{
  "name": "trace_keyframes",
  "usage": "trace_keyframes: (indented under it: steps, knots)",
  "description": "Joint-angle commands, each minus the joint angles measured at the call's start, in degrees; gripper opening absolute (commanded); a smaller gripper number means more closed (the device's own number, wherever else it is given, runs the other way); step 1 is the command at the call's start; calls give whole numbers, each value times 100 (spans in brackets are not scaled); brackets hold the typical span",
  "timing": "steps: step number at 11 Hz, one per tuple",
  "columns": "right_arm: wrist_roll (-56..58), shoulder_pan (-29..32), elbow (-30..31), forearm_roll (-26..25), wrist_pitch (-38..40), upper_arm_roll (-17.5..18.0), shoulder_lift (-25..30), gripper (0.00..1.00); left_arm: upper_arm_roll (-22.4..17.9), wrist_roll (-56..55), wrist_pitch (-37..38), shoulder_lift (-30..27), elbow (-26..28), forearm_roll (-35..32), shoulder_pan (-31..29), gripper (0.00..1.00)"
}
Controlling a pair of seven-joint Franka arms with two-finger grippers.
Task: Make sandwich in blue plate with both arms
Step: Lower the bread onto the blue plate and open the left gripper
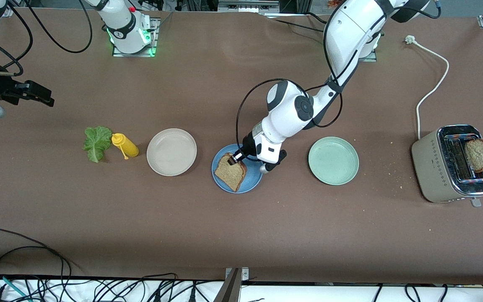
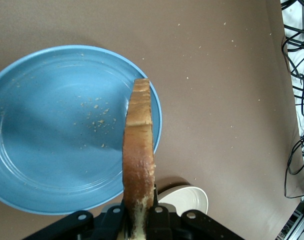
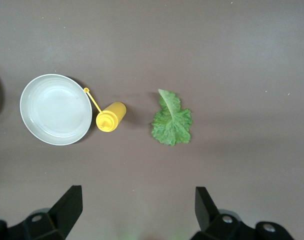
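- The left arm, white with black joints, is reaching down from its base, elbow bent, wrist angled toward the round matte blue plate (image 1: 247, 184) in the middle of the table.
- The left gripper (image 1: 234, 159) is clamping the top edge of a slice of brown speckled toast bread (image 1: 230, 172); the slice is hanging over the plate, and in the left wrist view its crust (image 2: 138, 170) is showing edge-on between the black fingers (image 2: 112, 217).
- Pale crumbs are dotting the plate's smooth face.
- The right arm is waiting at its own end of the table, and the right gripper (image 3: 137, 207) is hovering with jaws spread wide above the ruffled green lettuce leaf (image 1: 97, 142).
- With the blue plate as the dial's centre in the front view, a glossy beige plate (image 1: 171, 151) is sitting at nine o'clock, a yellow squeeze bottle (image 1: 125, 145) lying past it, then the lettuce.
- A pale green plate (image 1: 333, 160) is sitting at three o'clock.
- Farther along, a beige-and-chrome toaster (image 1: 453, 163) is holding a second toast slice (image 1: 479, 154).
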State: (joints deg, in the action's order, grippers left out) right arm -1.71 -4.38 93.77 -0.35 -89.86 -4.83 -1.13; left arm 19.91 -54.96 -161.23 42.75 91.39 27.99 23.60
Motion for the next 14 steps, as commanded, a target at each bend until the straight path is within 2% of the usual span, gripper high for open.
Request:
trace_keyframes:
  steps: [1,3,5,6,8,14]
  knots:
    - [-48,-2,-104,35,83,0,-19,100,-110,-23,13,76,-183,93,110,26]
    - [-49,-19,-104,35,83,9,-19,100,-110,-23,13,67,-174,93,101,34]
    - [4,-37,-104,35,74,26,-28,100,-119,-15,21,58,-148,84,92,69]
    - [4,-37,-104,26,57,35,-28,100,-119,-15,56,32,-122,84,83,83]
    - [39,-37,-104,35,56,35,-36,100,-232,-15,440,-29,-25,32,75,100]
    - [4,-37,-104,35,83,35,-28,100,-435,-15,2277,-205,-60,-408,13,100]
